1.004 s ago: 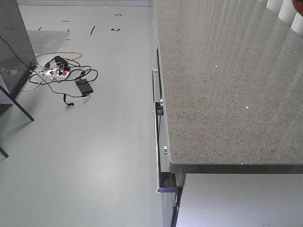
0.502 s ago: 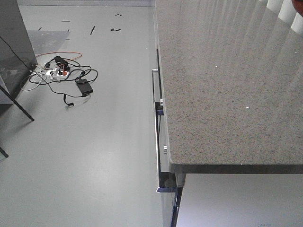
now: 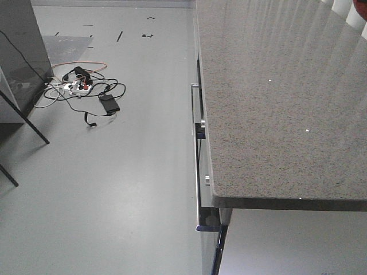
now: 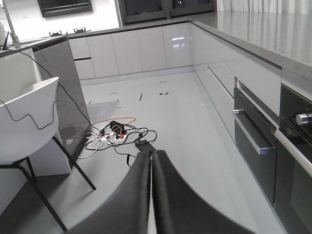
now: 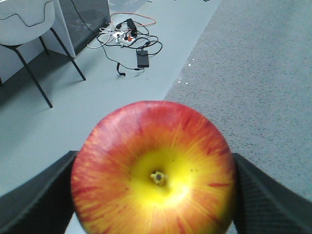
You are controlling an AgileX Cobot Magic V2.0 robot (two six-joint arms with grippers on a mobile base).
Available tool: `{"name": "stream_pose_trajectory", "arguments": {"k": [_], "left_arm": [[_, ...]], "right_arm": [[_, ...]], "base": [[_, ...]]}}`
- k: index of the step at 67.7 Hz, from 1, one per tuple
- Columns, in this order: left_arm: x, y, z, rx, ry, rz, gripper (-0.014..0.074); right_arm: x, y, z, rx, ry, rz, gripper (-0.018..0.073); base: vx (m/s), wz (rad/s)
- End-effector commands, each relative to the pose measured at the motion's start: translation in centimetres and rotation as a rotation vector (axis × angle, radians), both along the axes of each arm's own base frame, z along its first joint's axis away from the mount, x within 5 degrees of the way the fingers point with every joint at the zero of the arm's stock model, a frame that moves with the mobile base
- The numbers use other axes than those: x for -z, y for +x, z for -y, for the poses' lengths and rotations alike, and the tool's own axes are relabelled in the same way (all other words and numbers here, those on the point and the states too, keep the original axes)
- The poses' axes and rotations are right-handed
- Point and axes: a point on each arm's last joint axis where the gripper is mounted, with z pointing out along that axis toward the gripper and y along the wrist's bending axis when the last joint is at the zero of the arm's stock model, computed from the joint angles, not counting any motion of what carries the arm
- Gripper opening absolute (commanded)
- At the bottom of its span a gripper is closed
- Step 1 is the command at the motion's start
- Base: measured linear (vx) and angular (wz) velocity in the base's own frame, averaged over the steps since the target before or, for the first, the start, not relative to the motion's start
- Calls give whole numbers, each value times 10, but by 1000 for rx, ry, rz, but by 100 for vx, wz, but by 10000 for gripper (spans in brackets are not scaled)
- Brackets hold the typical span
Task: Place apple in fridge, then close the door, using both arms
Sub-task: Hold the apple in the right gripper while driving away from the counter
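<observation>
Right claw (image 5: 153, 197) is clamped on the apple (image 5: 153, 168), its 2 dark, finely textured pads (image 5: 34, 204) pressing the fruit's left and right flanks. The apple is round and glossy, red with fine streaks running into a yellow patch around the stem dimple (which faces the wrist camera). Beyond this claw and to its right spreads the bench (image 5: 263, 73), a flat slab of speckled grey stone whose edge runs diagonally behind the fruit.

The left claw (image 4: 150, 156) is closed on nothing. Its 2 smooth, tapered grey fingers (image 4: 122, 204) meet along a thin seam and point forward and slightly down over the pale, glossy floor (image 4: 185, 126). Ahead of it lies a tangle of cables (image 4: 119, 136) with a white power strip. To its left a white moulded chair (image 4: 27, 126) stands on thin black legs beside a dark grey, shiny cabinet (image 4: 68, 83). To its right are pale glossy cupboard fronts and a dark oven with a brushed metal bar handle (image 4: 251, 136).
</observation>
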Motion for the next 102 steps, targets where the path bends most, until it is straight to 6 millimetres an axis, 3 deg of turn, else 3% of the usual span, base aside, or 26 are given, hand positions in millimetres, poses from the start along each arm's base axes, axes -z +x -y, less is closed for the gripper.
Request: {"name": "stream_pose_trajectory", "arguments": {"k": [1, 34, 102], "left_arm": [[-2, 0, 2, 19, -2, 69, -8], [-2, 0, 2, 19, -2, 69, -8], [-2, 0, 2, 19, -2, 69, -8]], "right_arm": [[-17, -8, -1, 9, 27, 115, 91], [-17, -8, -1, 9, 27, 115, 91], [-17, -8, -1, 9, 28, 117, 91]], "base": [[-2, 10], [-2, 20], [-4, 44]]}}
